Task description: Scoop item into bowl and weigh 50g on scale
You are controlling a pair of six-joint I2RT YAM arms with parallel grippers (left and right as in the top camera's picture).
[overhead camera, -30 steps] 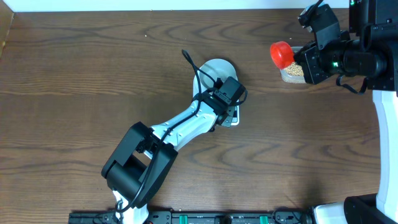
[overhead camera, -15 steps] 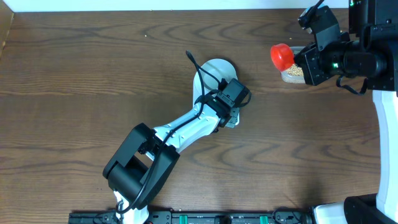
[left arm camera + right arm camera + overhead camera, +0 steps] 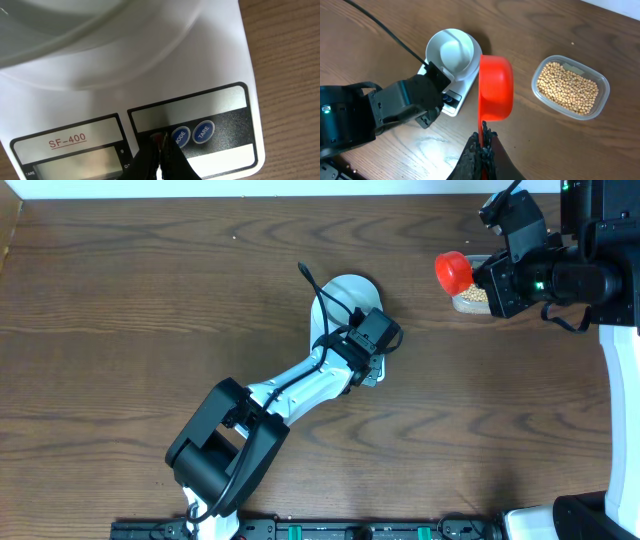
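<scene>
The white scale lies mid-table with the pale bowl on it; the bowl looks empty. My left gripper is shut, its tips down on the scale's dark button panel just left of the round MODE button. My right gripper is shut on the handle of the red scoop, held in the air above the table between the scale and the clear tub of tan beans. From overhead the scoop hangs left of the tub.
The scale's LCD is at the lower left of the left wrist view, its reading not legible. A black cable runs from the left arm past the bowl. The right arm's body fills the far right corner.
My left gripper has shifted slightly to the right over the scale's front. The right arm and scoop have not moved.
</scene>
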